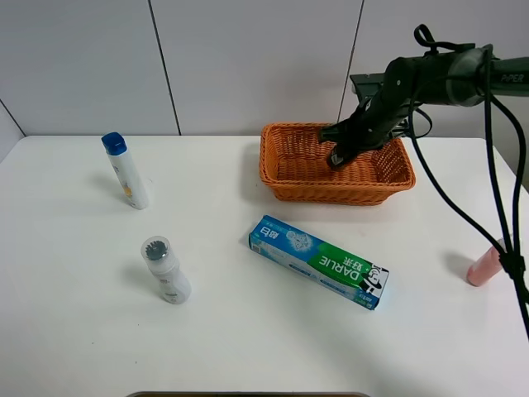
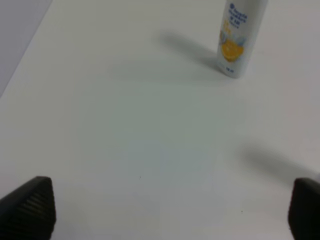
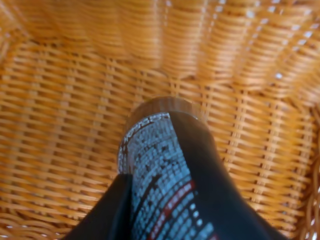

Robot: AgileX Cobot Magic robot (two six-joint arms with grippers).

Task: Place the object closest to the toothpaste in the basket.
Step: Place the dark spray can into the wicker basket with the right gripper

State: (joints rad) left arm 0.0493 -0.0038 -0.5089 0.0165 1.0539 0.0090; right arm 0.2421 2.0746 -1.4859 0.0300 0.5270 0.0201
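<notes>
Right gripper (image 1: 339, 155) clamps a dark tube (image 3: 157, 155) inside the basket (image 1: 279, 169) by the desk's (image 1: 248, 347) far edge. Left gripper (image 2: 170, 212) gapes, empty

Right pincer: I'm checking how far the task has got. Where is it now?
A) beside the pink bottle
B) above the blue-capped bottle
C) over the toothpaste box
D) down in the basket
D: the right pincer is inside the basket, and the wrist view shows wicker all around the tube it holds.
</notes>
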